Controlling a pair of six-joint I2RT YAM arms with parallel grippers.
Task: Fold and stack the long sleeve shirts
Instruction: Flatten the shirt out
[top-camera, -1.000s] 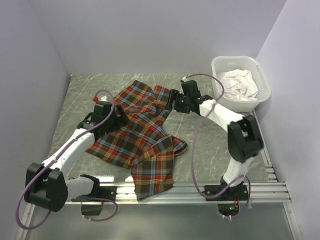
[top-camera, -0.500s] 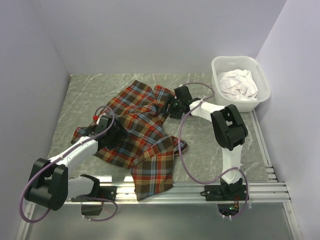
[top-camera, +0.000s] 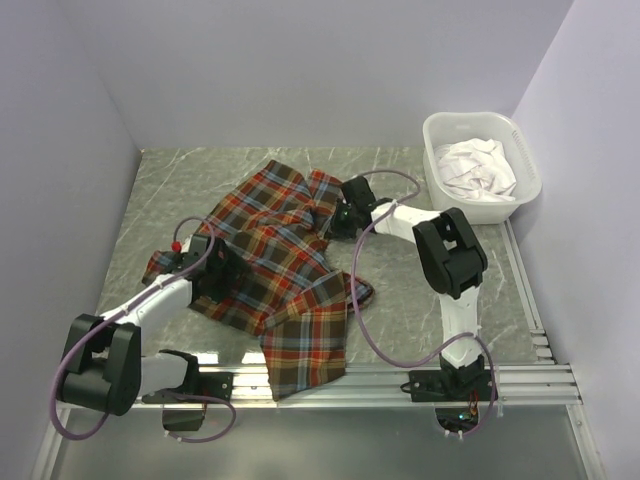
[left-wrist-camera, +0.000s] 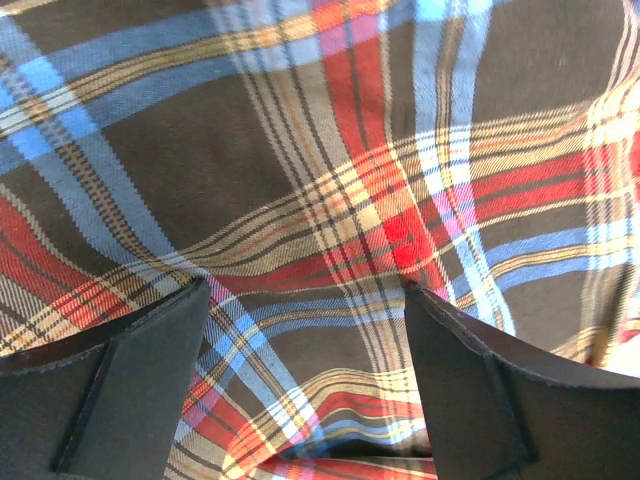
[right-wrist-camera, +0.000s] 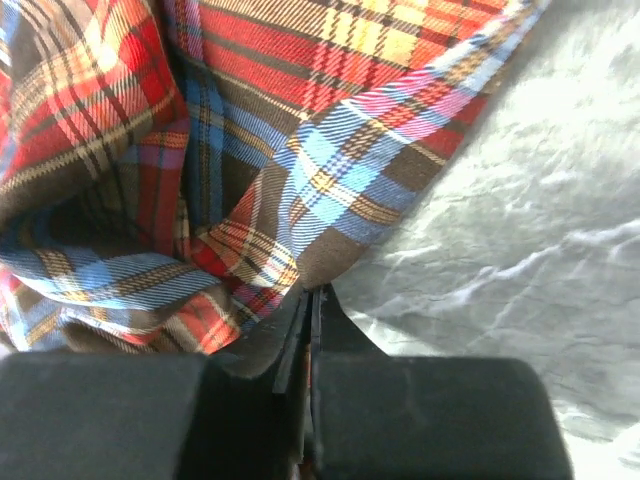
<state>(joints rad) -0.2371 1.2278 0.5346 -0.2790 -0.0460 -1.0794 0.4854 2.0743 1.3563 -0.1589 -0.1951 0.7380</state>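
Plaid shirt (top-camera: 270, 250) lies rumpled and spread mid-table (top-camera: 420, 290), one end reaching over the near edge. Left gripper (top-camera: 218, 272) is down on its left side, jaws wide, fingers (left-wrist-camera: 130, 380) on either side of flat cloth, nothing pinched. Right gripper (top-camera: 340, 216) is at the shirt's far right edge, jaws closed tight with the hem caught at the tips (right-wrist-camera: 308, 300). White basket (top-camera: 520, 135) with white cloth sits at the far right corner.

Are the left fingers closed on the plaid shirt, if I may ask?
No, the left fingers stand wide apart over the plaid shirt.
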